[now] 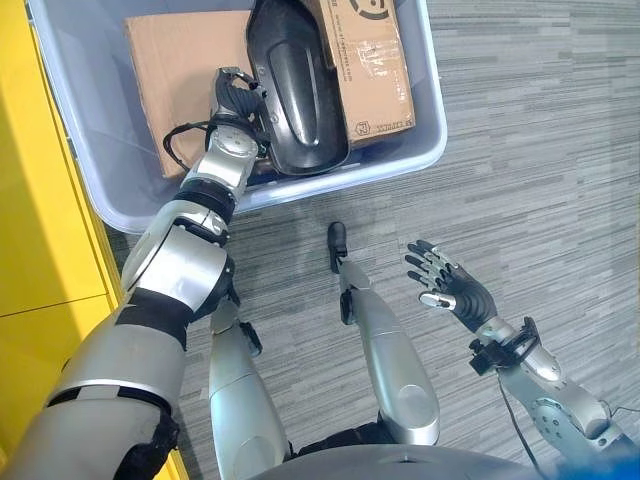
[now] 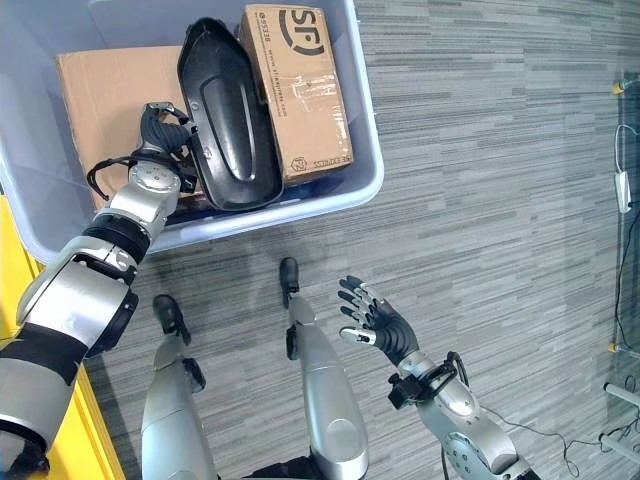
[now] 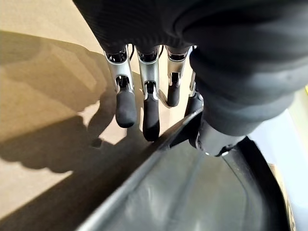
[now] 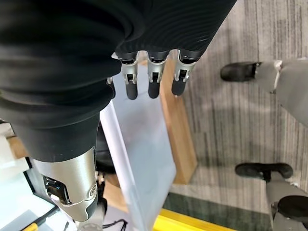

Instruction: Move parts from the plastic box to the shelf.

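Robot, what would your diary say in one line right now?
left hand: at edge of long black plastic shell in pale blue plastic box | right hand: open above grey striped floor, holding nothing

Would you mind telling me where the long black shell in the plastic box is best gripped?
Probably by its raised long rim on the robot's left, where the left hand already sits. The black shell leans hollow side up across the cardboard boxes, so that thin edge stands free for fingers over it.
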`<state>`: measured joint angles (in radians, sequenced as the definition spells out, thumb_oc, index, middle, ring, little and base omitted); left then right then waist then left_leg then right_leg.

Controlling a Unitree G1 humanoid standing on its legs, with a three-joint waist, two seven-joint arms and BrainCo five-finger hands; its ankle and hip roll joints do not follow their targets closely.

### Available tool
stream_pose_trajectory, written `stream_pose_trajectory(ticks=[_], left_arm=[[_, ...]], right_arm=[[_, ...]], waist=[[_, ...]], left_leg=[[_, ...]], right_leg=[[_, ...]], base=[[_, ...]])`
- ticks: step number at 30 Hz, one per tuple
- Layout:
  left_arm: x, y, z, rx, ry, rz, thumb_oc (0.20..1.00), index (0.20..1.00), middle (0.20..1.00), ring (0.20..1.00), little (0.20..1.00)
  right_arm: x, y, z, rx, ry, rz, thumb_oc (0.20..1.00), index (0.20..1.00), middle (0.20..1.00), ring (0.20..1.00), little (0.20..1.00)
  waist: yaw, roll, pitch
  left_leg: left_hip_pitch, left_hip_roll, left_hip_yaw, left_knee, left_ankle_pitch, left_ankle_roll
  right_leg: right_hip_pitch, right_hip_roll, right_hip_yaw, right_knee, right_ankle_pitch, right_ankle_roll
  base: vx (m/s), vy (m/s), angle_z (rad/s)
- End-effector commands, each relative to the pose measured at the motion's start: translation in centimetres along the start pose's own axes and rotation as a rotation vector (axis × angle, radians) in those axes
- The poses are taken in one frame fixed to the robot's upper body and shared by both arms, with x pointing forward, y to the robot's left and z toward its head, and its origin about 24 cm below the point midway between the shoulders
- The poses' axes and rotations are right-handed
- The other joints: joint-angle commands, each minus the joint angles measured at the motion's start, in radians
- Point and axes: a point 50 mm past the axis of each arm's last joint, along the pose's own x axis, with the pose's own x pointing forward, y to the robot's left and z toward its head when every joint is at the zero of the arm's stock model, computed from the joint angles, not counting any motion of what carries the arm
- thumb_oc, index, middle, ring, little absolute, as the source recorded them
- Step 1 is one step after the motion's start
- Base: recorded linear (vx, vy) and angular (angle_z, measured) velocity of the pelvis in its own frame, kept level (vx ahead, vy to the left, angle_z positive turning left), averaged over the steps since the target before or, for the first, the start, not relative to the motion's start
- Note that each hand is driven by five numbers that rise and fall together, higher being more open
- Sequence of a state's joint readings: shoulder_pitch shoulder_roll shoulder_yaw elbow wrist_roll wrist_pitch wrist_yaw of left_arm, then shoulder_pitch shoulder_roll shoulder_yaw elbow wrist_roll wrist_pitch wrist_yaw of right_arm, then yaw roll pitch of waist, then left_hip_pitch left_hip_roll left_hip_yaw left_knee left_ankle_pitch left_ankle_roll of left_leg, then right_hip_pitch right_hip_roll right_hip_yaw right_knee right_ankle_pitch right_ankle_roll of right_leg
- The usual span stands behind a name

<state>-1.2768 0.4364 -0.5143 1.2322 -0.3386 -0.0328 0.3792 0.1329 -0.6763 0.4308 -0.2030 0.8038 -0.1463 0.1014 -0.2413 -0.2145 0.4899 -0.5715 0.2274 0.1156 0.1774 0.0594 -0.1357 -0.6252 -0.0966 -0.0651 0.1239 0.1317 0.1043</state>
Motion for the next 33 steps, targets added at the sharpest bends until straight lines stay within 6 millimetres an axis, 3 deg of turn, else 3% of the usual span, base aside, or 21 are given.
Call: stream_pose_trajectory(ticks=[1, 12, 15, 16, 23, 24, 29, 33], left_arm=[[-1.4, -2.6, -3.4, -0.089, 0.134, -0.118, 0.2, 0.2, 0.2, 0.2, 0.2], [-3.6, -2.7, -9.8, -0.289, 0.355, -0.059, 0.2, 0.2, 0.2, 0.2, 0.2], [-4.9, -4.1, -11.0, -0.419, 0.388, -0.083, 0.2, 0.2, 0.2, 0.2, 0.2], [-5.6, -5.0, -11.3, -0.532, 0.396, -0.095, 0.2, 0.2, 0.2, 0.2, 0.2], [-8.8, -6.3, -12.8, -0.717, 0.357, -0.162, 0.2, 0.2, 0.2, 0.2, 0.2], [-9.5, -6.0, -12.9, -0.756, 0.327, -0.172, 0.2, 0.2, 0.2, 0.2, 0.2], [-11.6, -4.6, -13.9, -0.86, 0.282, -0.181, 0.2, 0.2, 0.2, 0.2, 0.2], [-12.4, -4.2, -13.5, -0.915, 0.241, -0.205, 0.2, 0.2, 0.2, 0.2, 0.2]], right_arm=[[-0.5, -0.8, 1.3, -0.006, -0.054, -0.02, 1.0, 1.0, 1.0, 1.0, 1.0], [0.2, -0.6, 0.5, 0.021, -0.037, -0.028, 1.0, 1.0, 1.0, 1.0, 1.0], [0.7, -0.5, 0.2, 0.029, -0.035, -0.04, 1.0, 1.0, 1.0, 1.0, 1.0], [1.0, -0.3, 0.2, 0.035, -0.042, -0.04, 1.0, 1.0, 1.0, 1.0, 1.0], [1.3, 0.0, 0.1, 0.034, -0.054, -0.06, 1.0, 1.0, 1.0, 1.0, 1.0], [1.3, 0.1, 0.0, 0.039, -0.058, -0.062, 1.0, 1.0, 1.0, 1.0, 1.0], [1.2, 0.1, -0.4, 0.052, -0.051, -0.082, 1.0, 1.0, 1.0, 1.0, 1.0], [1.2, 0.1, -0.5, 0.061, -0.048, -0.083, 1.0, 1.0, 1.0, 1.0, 1.0]], waist=[[-0.001, -0.032, 0.021], [0.021, -0.02, 0.006], [0.033, -0.012, -0.003], [0.042, -0.004, -0.004], [0.082, 0.036, -0.016], [0.093, 0.05, -0.026], [0.11, 0.087, -0.073], [0.113, 0.103, -0.108]], left_leg=[[-0.044, 0.027, -0.045, 0.101, -0.039, 0.01], [0.01, 0.02, -0.043, 0.088, -0.041, 0.01], [0.048, 0.015, -0.039, 0.074, -0.041, 0.011], [0.071, 0.01, -0.04, 0.063, -0.038, 0.011], [0.168, -0.007, -0.03, 0.004, -0.021, 0.014], [0.184, -0.015, -0.024, -0.022, 0.01, 0.02], [0.266, -0.02, -0.009, -0.07, 0.02, 0.021], [0.305, -0.019, -0.002, -0.091, 0.021, 0.023]], right_leg=[[0.01, -0.032, 0.016, 0.13, -0.057, 0.057], [0.064, -0.039, 0.012, 0.125, -0.061, 0.055], [0.1, -0.045, 0.006, 0.118, -0.061, 0.054], [0.123, -0.05, 0.006, 0.115, -0.062, 0.053], [0.214, -0.069, -0.007, 0.079, -0.058, 0.055], [0.229, -0.078, -0.011, 0.058, -0.037, 0.052], [0.297, -0.093, -0.013, 0.023, -0.039, 0.055], [0.329, -0.097, -0.014, 0.011, -0.045, 0.057]], base=[[0.0, 0.0, 0.0], [0.0, 0.0, -0.03], [0.0, 0.004, -0.01], [0.0, 0.0, 0.0], [0.01, 0.012, 0.03], [-0.02, 0.031, 0.05], [0.06, 0.04, 0.06], [0.06, 0.023, 0.0]])
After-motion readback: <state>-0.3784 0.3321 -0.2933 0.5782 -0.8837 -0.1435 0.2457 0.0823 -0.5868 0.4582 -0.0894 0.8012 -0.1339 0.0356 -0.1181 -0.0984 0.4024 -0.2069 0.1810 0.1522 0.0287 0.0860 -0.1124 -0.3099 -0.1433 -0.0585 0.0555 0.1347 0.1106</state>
